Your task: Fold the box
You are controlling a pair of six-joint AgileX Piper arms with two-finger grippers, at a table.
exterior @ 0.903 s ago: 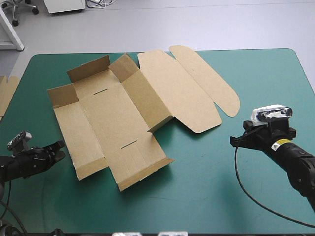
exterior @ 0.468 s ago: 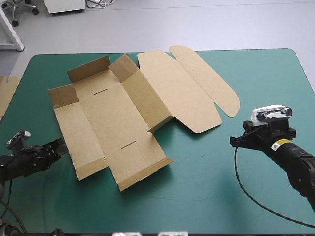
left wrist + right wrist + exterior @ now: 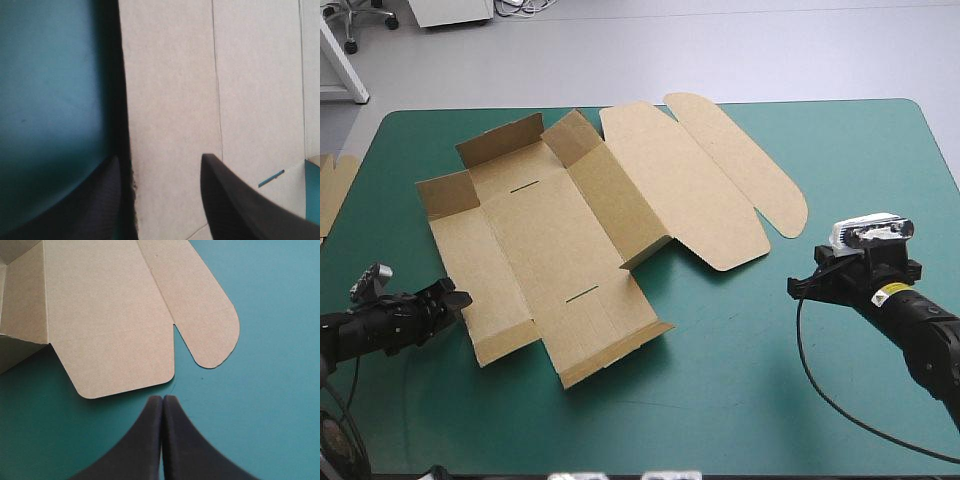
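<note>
**Desk:** Where's the box?

**Me:** The box sits left of centre on the table. It's a brown cut sheet, mostly flat. The short walls at its far-left end are raised, and the lid lies flat towards the far right with a rounded flap beyond it. I see two thin slots in the base panel.

**Desk:** Grippers?

**Me:** The left gripper is at the box's near-left edge. In its wrist view the left gripper has its black fingers spread wide: one over the cover, the other over the board, with the sheet's edge between them. I can't tell if either touches. The right gripper is well apart from the box on the right. Its wrist view shows the right gripper pressed into one point, holding nothing, just short of the lid's rounded corner.

**Desk:** Surface?

**Me:** The teal-green cover is smooth. A strip of board is cut off at the table's left edge.

**Desk:** Any writing?

**Me:** There's a yellow label on the right arm, but the print is too small to read.
</note>
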